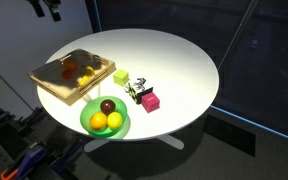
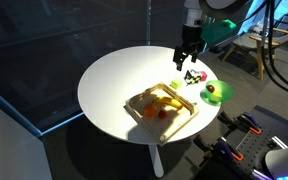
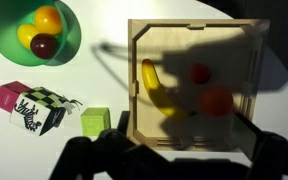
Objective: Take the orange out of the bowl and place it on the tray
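The orange (image 3: 49,17) lies in the green bowl (image 3: 4,45) at the top left of the wrist view, beside a yellow fruit and a dark red one. In an exterior view the orange (image 1: 99,122) shows in the bowl (image 1: 85,120) near the table's front edge. The wooden tray (image 3: 134,80) holds a banana and two reddish fruits, under the arm's shadow. My gripper (image 3: 179,165) hangs open high above the tray's near edge with nothing between its fingers. It also shows in both exterior views, gripper (image 1: 47,8) and gripper (image 2: 187,58), well above the table.
A light green block (image 3: 96,122), a black-and-white patterned cube (image 3: 39,112) and a pink block (image 3: 12,97) lie below the bowl and left of the tray in the wrist view. The round white table (image 1: 184,60) ends close behind the bowl. Dark panels stand around the table.
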{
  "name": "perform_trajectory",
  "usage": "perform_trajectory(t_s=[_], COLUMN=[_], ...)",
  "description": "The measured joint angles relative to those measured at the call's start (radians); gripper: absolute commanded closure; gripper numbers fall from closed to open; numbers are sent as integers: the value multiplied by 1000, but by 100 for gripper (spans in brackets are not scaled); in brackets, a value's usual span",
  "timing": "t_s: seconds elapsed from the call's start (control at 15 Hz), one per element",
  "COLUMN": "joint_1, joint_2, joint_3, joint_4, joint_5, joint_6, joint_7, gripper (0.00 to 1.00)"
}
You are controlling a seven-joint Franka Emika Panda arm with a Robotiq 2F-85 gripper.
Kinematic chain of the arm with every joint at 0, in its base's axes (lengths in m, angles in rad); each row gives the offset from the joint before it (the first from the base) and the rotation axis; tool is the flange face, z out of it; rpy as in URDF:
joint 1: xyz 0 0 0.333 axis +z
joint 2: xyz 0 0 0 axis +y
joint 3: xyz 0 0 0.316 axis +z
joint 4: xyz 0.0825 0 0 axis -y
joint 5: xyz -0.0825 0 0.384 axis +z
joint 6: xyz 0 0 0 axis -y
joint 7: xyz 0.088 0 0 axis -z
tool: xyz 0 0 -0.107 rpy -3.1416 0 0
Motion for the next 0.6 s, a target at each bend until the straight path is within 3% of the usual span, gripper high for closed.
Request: perform_trajectory(t_s=[0.6], joint_1=[0], joint_2=[7], joint_3=[0], joint_4=[0], joint_5=[0], joint_6=[0], joint_7=[0], gripper=[0])
